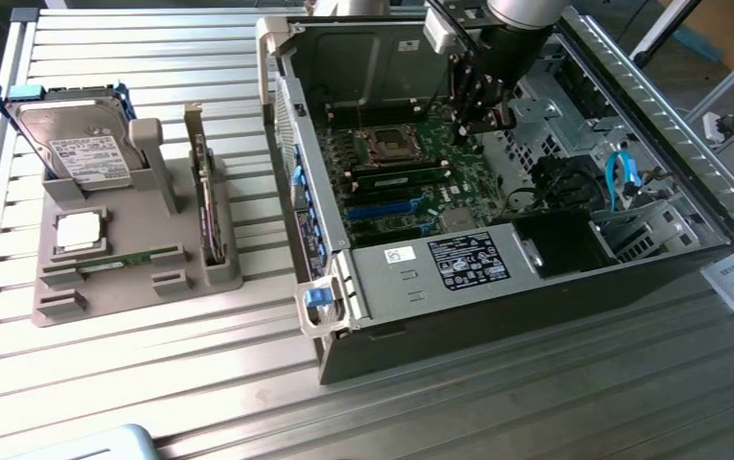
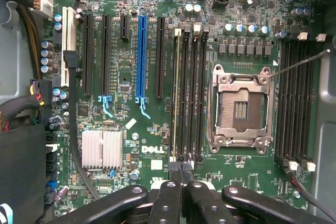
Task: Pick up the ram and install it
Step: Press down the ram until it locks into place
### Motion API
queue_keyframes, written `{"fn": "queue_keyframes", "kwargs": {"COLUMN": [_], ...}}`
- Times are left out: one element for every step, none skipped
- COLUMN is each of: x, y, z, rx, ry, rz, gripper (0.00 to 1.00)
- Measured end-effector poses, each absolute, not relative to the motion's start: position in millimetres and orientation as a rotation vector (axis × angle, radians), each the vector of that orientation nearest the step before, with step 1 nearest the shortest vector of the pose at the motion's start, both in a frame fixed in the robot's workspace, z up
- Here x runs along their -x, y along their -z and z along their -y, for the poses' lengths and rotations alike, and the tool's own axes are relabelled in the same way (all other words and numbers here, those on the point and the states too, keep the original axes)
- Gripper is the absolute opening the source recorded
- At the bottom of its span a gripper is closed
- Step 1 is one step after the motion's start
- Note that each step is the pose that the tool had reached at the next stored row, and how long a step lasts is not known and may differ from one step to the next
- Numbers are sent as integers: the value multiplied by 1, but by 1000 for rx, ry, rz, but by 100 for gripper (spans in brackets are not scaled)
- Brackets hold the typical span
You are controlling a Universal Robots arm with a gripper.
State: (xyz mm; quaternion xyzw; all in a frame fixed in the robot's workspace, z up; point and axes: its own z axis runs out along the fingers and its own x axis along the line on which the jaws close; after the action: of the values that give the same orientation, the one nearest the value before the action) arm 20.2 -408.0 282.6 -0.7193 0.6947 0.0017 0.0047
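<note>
My gripper (image 1: 472,123) reaches down into the open computer case (image 1: 495,316), over the green motherboard (image 2: 131,129). Its black fingertips (image 2: 174,170) are pressed together, shut, with nothing visible between them. They hover at one end of the bank of memory slots beside the empty processor socket (image 2: 240,109). A thin ram stick (image 2: 176,93) stands edge-on in the outermost of those slots, and it appears as a green strip (image 1: 400,177) in the exterior view. A similar narrow green stick (image 1: 137,259) stands on edge in the grey fixture (image 1: 111,297) outside the case.
The fixture, at the exterior view's left, also holds a hard drive (image 1: 80,144), a square silver chip (image 1: 77,230) and an upright card (image 1: 201,182). Case walls, a grey power supply box (image 1: 559,240) and blue cables (image 1: 619,177) surround the board. The slatted metal table (image 1: 149,383) lies around.
</note>
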Motion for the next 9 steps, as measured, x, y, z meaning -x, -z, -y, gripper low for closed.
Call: {"fn": "queue_keyframes", "kwargs": {"x": [-20,-20,-20,-20,-20,-20,-20,-20,-20], "y": [-283,-283,-283,-283,-283,-283,-283,-283,-282], "z": [408,408,408,408,408,408,408,408,408], "rx": [2253,2253,2253,2253,2252,2242,2230,2207,2177], "ry": [-5,-5,-5,-5,-5,-5,-5,-5,-5], "rz": [-2176,-2176,-2176,-2176,-2177,-2187,-2199,-2222,-2252], "gripper": [10,10,10,10,10,10,10,10,10]}}
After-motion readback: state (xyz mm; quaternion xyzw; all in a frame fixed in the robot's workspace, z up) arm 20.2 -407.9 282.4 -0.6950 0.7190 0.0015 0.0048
